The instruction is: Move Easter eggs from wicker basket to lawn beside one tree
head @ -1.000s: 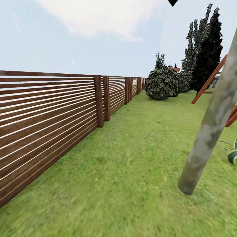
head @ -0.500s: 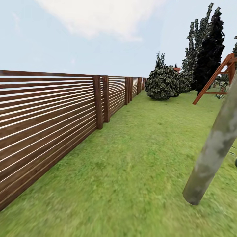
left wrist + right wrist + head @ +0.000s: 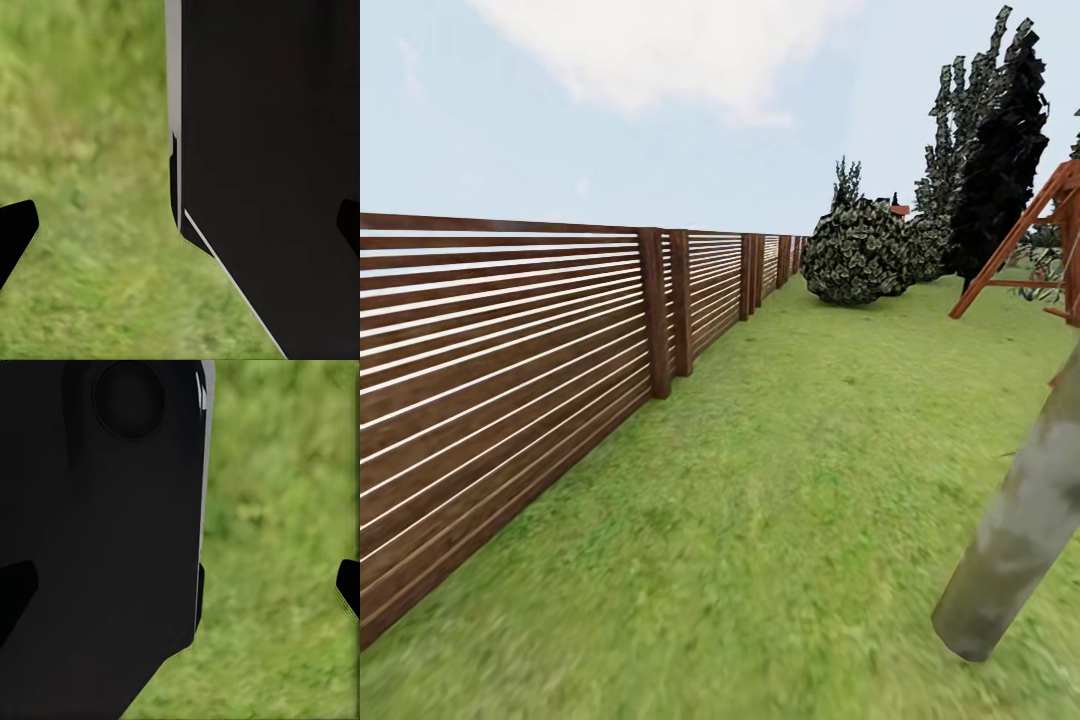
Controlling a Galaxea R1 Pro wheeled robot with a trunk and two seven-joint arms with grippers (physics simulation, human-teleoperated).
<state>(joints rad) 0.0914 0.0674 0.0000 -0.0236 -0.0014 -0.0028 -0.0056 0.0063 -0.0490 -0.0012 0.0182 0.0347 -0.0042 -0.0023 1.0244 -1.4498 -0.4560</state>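
1. From the head camera I see the lawn (image 3: pixel 790 450) running ahead, with a slatted wooden fence (image 3: pixel 510 350) along its left edge.
2. A grey-brown mottled tree (image 3: pixel 1025 520) trunk leans into view at the lawn's near right, its base on the grass.
3. Far off stand a round dark bush (image 3: pixel 855 250) and a near-black cypress (image 3: pixel 1000 150); a red-brown wooden frame (image 3: pixel 1020 240) sits at the right edge.
4. My left gripper (image 3: pixel 180 225) hangs over grass beside the robot's dark body, fingers (image 3: pixel 15 232) spread wide apart, nothing between them.
5. My right gripper (image 3: pixel 180 589) likewise: fingers (image 3: pixel 349 585) apart, empty, grass beneath.
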